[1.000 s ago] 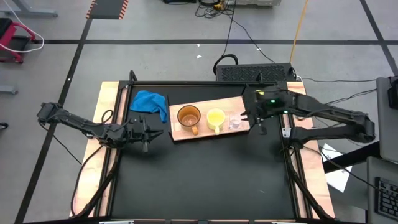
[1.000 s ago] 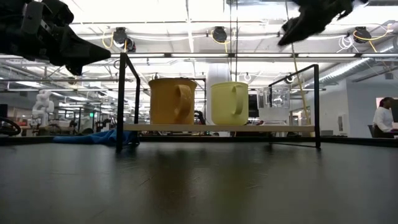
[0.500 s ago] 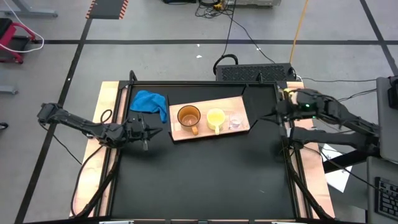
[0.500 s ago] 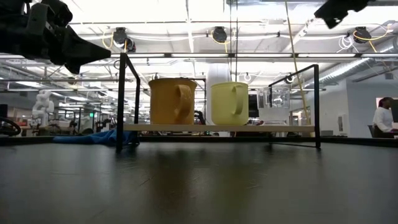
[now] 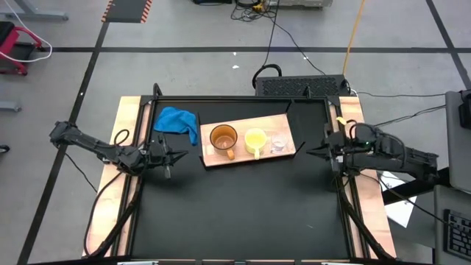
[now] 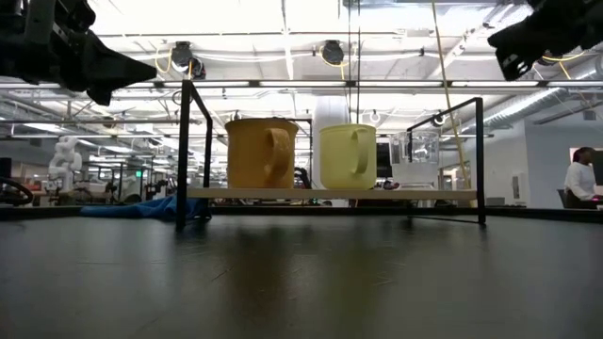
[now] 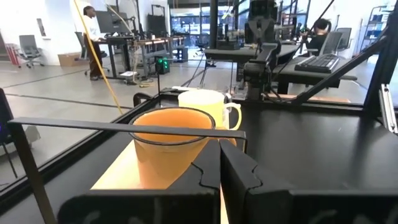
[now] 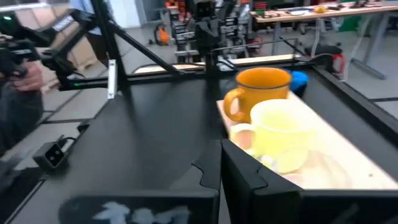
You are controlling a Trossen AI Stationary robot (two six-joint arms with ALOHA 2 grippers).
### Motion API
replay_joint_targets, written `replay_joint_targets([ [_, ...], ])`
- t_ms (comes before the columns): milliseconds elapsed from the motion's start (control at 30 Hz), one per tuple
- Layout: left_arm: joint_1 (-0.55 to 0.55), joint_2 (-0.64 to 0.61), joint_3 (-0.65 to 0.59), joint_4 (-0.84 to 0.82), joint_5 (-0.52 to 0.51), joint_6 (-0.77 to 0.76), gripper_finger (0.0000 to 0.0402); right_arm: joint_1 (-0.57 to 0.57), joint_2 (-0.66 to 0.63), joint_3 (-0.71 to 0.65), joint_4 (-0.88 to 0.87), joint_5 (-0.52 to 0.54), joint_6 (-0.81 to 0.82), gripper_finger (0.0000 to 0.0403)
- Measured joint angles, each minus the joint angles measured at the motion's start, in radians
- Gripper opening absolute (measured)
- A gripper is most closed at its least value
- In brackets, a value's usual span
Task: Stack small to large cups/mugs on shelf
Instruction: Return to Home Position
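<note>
The light-wood shelf (image 5: 246, 126) lies at the table's far middle. On it stand, in a row from left to right, the orange-brown mug (image 5: 223, 138), the yellow mug (image 5: 255, 138) and the clear glass cup (image 5: 278, 143). My left gripper (image 5: 176, 156) hovers shut and empty left of the shelf, pointing at the orange-brown mug (image 7: 166, 144). My right gripper (image 5: 312, 152) hovers shut and empty at the table's right edge, pointing at the yellow mug (image 8: 280, 133).
A blue cloth (image 5: 177, 121) lies on the table left of the shelf. A black metal frame (image 6: 193, 151) runs around the table. A wide black box lies behind the far edge. A person (image 6: 580, 179) stands far off in the room.
My right gripper has drawn back from beside the glass cup toward the table's right edge and come down a little. My left gripper has shifted slightly. The mugs and the cup have stayed in place on the shelf.
</note>
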Motion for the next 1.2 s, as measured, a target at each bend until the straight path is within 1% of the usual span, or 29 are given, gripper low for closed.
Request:
replay_joint_targets([
  [133,-0.042,-0.027,0.0,-0.039,-0.042,0.001,0.0,0.047,-0.022,-0.073,0.074,0.0,0.028,0.0],
  [300,-0.102,-0.044,0.0,-0.064,-0.088,0.0,0.0,0.099,-0.023,-0.146,0.208,0.002,0.094,0.0],
  [467,-0.166,-0.044,0.0,-0.07,-0.154,0.01,0.0,0.155,-0.023,-0.255,0.354,0.058,0.092,0.0],
  [600,-0.218,-0.05,0.0,-0.067,-0.199,0.016,0.0,0.205,-0.023,-0.32,0.448,0.059,0.061,0.0],
  [733,-0.268,-0.068,0.0,-0.067,-0.228,0.019,0.0,0.246,-0.023,-0.345,0.473,0.066,-0.018,0.0],
  [833,-0.307,-0.083,0.0,-0.068,-0.274,0.037,0.0,0.266,-0.023,-0.362,0.473,0.136,-0.055,0.0],
  [967,-0.348,-0.096,0.0,-0.069,-0.35,0.064,0.0,0.273,-0.023,-0.388,0.476,0.162,-0.081,0.0],
  [1067,-0.368,-0.097,0.0,-0.07,-0.363,0.064,0.0,0.273,-0.023,-0.419,0.488,0.162,-0.094,0.0],
  [1200,-0.387,-0.097,0.0,-0.097,-0.363,0.045,0.0,0.273,-0.024,-0.478,0.575,0.162,-0.109,0.0],
])
